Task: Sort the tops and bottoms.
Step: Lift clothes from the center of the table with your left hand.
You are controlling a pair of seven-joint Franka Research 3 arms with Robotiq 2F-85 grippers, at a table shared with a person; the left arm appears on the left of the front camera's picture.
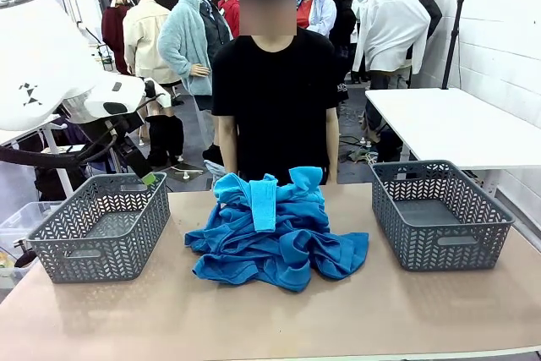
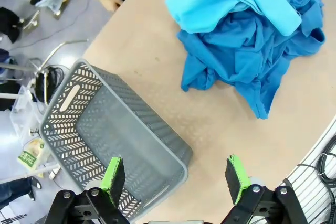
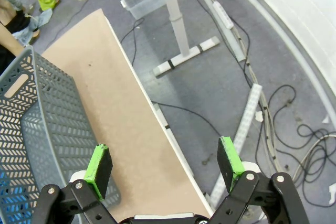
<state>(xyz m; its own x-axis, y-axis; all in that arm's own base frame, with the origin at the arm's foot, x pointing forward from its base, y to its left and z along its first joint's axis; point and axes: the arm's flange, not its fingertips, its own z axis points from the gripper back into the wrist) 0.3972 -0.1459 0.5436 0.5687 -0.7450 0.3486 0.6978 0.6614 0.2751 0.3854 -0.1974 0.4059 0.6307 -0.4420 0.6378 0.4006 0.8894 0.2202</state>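
Note:
A heap of bright blue clothes (image 1: 275, 234) lies in the middle of the table, with a lighter blue piece (image 1: 264, 200) draped over its top. Tops and bottoms cannot be told apart inside the heap. The left wrist view has the same heap (image 2: 252, 30) at upper right. My left gripper (image 1: 145, 173) hangs open above the far rim of the left basket (image 1: 101, 247), well clear of the clothes. Its green pads (image 2: 113, 174) stand wide over that basket's corner (image 2: 63, 98). My right gripper (image 3: 164, 163) is open and empty, over the table's right edge beside the right basket (image 3: 52, 129).
Two grey plastic baskets stand on the table, the left one and the right one (image 1: 431, 247); both look empty. A person in a black shirt (image 1: 275, 99) stands at the far side, one hand (image 2: 110, 1) near the table edge. Cables and a table leg (image 3: 176, 19) are on the floor at right.

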